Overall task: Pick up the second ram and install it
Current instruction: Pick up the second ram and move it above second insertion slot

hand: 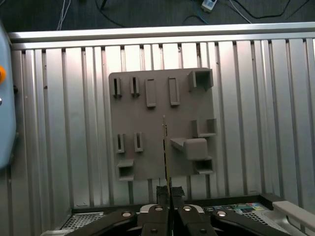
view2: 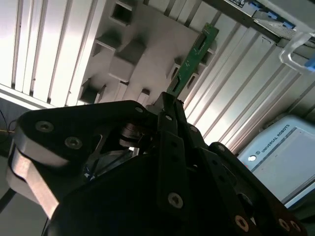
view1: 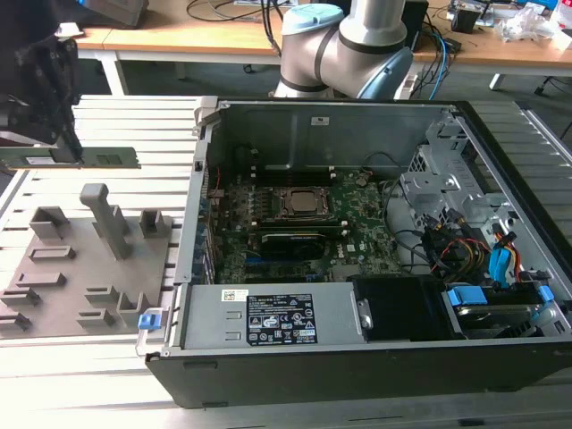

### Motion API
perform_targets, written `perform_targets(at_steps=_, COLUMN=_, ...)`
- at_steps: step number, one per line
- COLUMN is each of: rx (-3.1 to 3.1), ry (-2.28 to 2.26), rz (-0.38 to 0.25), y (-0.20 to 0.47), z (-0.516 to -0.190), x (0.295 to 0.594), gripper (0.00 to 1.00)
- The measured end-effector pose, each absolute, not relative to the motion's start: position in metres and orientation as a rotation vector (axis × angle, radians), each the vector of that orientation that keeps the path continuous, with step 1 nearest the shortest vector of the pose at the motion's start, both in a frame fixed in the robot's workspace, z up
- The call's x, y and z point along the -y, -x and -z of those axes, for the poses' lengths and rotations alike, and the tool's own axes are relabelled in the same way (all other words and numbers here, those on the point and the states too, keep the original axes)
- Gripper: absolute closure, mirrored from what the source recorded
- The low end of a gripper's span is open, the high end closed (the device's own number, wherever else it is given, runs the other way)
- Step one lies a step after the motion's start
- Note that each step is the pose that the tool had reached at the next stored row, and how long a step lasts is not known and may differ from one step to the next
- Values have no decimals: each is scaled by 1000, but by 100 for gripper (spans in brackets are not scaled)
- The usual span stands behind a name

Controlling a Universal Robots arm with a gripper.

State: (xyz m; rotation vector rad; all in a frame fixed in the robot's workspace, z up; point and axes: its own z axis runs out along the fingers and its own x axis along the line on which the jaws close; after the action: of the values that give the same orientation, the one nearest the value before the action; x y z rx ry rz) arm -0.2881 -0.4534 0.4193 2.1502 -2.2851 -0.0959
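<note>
Gripper (view1: 66, 147) hung high at the exterior view's left, fingers (hand: 161, 192) pinched tight on the second ram (view1: 98, 158); the arm (view1: 357, 45) stood bent at the far side.

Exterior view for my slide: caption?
The gripper holds the second ram above the grey fixture beside the open case.

Exterior view: even, diffuse room light from overhead. The ribbed silver aluminium counter (view1: 116, 116) reads bright, almost washed out along its slats, while the inside of the open black computer case (view1: 357, 375) lies in soft shadow. The flat grey plastic holder plate (view1: 89, 268) throws only short, faint shadows.

Second wrist view: strong streaks of glare on the slats. My hand (view2: 170, 103), black metal, is underexposed and soft in the near foreground. The second ram (view2: 194, 56), a thin green circuit-board stick clamped in it, catches light on its face.

First wrist view: flat, even light with little shadow, and the floor beyond the counter is dark.
</note>
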Motion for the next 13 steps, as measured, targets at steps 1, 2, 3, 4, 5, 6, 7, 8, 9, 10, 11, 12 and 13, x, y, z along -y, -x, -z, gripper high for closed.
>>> perform_targets(at_steps=1, rx=2285, ry=-2150, rz=96, y=284, z=-419, x=453, gripper=87)
perform_targets(at_steps=2, rx=2285, ry=-2150, rz=96, y=280, z=-419, x=453, gripper=87)
perform_targets(at_steps=3, rx=2285, ry=-2150, rz=96, y=278, z=-419, x=453, gripper=87)
perform_targets(at_steps=4, rx=2285, ry=-2150, rz=96, y=274, z=-419, x=453, gripper=87)
perform_targets(at_steps=5, rx=2285, ry=-2150, rz=96, y=270, z=-419, x=453, gripper=87)
perform_targets(at_steps=6, rx=2285, ry=-2150, rz=96, y=267, z=-419, x=453, gripper=87)
perform_targets(at_steps=7, rx=2285, ry=-2150, rz=96, y=263, z=-419, x=453, gripper=87)
perform_targets(at_steps=8, rx=2285, ry=-2150, rz=96, y=259, z=-419, x=453, gripper=87)
perform_targets(at_steps=9, rx=2285, ry=-2150, rz=96, y=254, z=-419, x=453, gripper=87)
perform_targets(at_steps=10, rx=2285, ry=-2150, rz=96, y=248, z=-419, x=453, gripper=87)
perform_targets(at_steps=11, rx=2285, ry=-2150, rz=96, y=242, z=-419, x=453, gripper=87)
perform_targets(at_steps=12, rx=2285, ry=-2150, rz=96, y=239, z=-419, x=453, gripper=87)
perform_targets(at_steps=13, rx=2285, ry=-2150, rz=96, y=236, z=-419, x=453, gripper=87)
